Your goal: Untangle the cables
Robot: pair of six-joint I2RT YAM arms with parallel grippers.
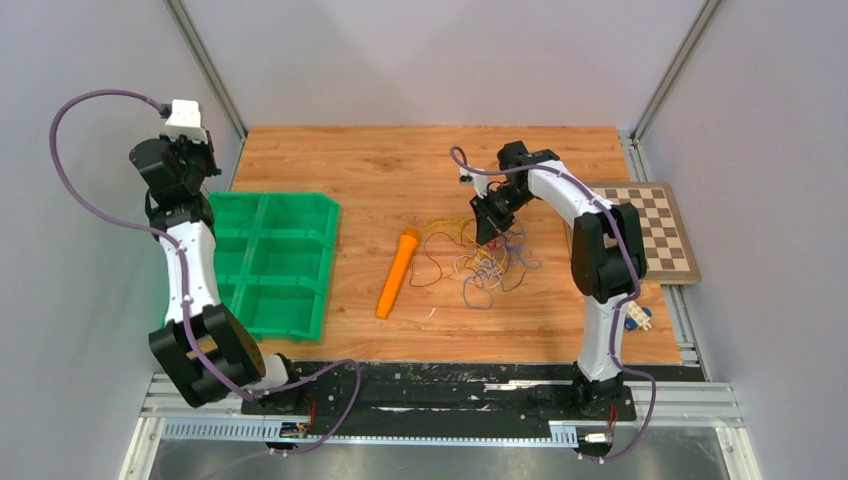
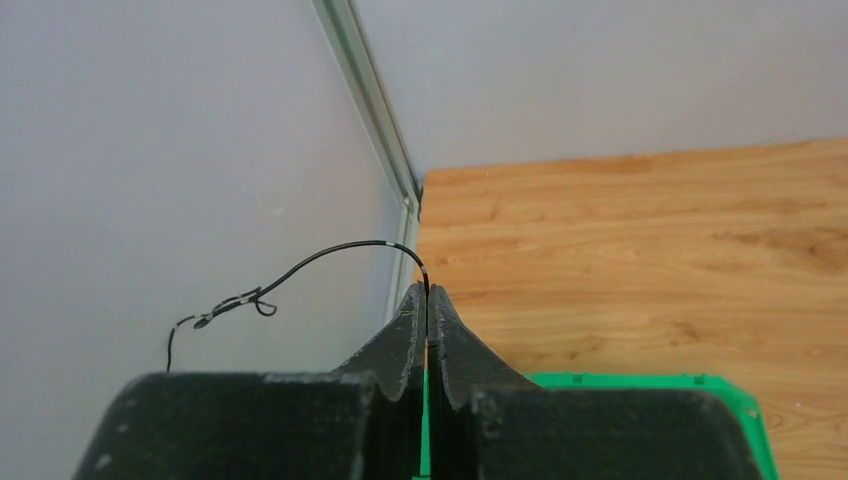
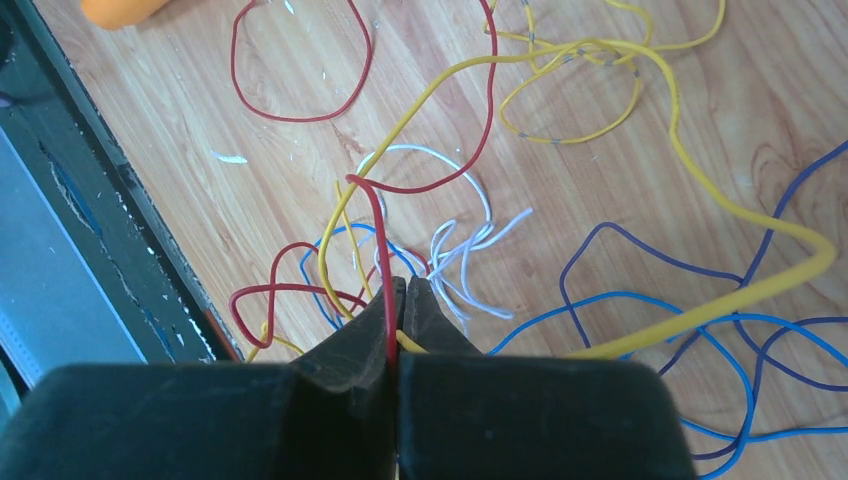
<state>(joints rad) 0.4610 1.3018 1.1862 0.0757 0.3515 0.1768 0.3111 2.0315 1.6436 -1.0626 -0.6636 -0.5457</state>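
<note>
The right end effector (image 3: 397, 300) pinches a red cable (image 3: 376, 230) from the cables (image 1: 485, 262) just beside the orange marker (image 1: 398, 272); draw it out slowly. The left end effector (image 2: 427, 300) clamps a black cable (image 2: 340, 248).

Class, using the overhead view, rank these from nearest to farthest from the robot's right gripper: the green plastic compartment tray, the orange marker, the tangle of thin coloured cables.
1. Tangle of thin coloured cables: right under the right gripper, which pinches a red strand.
2. Orange marker: left of the cables.
3. Green plastic compartment tray: farthest, far left.
</note>
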